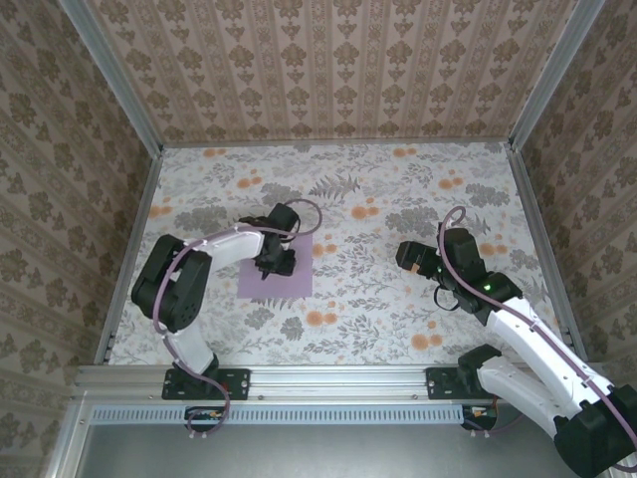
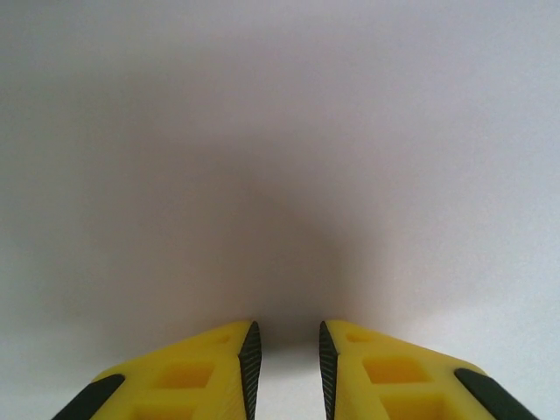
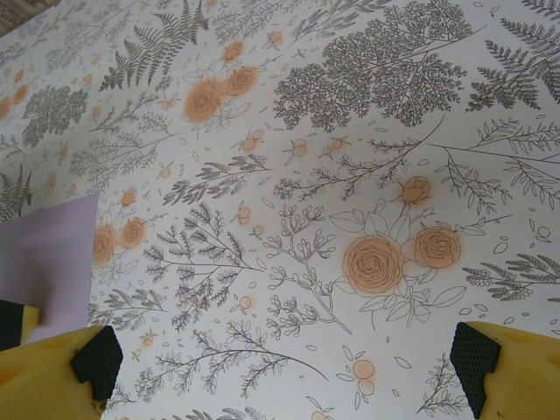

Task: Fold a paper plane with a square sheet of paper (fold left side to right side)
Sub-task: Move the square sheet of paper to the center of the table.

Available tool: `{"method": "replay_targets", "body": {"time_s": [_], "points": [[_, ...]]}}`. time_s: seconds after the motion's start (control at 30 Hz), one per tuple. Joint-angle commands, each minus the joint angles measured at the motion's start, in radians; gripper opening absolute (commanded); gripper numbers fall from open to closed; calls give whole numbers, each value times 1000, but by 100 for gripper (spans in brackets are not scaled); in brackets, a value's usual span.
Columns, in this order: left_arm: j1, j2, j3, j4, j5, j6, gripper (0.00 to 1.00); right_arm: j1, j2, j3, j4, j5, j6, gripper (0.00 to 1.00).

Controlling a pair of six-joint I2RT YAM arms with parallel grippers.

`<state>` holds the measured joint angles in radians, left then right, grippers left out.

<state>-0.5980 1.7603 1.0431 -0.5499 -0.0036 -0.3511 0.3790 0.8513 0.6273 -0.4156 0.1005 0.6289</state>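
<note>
Pale lilac paper sheet (image 1: 294,282) lay flat on my floral-printed desk (image 1: 398,199), left of centre.
My left end effector (image 1: 276,261) sat low over its middle, yellow fingers (image 2: 210,372) narrowly apart with nothing between them. My right end effector (image 1: 410,257) stood well apart to the right over the print, spread wide and empty.

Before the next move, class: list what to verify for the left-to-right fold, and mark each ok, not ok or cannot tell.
1. The lilac paper lies flat on the table: ok.
2. The left gripper is over the paper, jaws narrowly apart, holding nothing: ok.
3. The right gripper is open, off the paper: ok.
4. Left pads touching the paper: cannot tell.
5. Fold made: not ok, sheet looks unfolded.
</note>
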Motion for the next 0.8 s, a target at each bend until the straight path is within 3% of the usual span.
{"method": "replay_targets", "body": {"time_s": [0.0,0.37,0.77], "points": [[-46,63,46,-8,45,-5,27,8,2,23,8,28,-4,100],[-157,222,262,-29,138,-80,27,9,2,24,-3,34,-3,100],[-180,364,428,18,267,-144,27,11,4,15,-12,48,5,100]]}}
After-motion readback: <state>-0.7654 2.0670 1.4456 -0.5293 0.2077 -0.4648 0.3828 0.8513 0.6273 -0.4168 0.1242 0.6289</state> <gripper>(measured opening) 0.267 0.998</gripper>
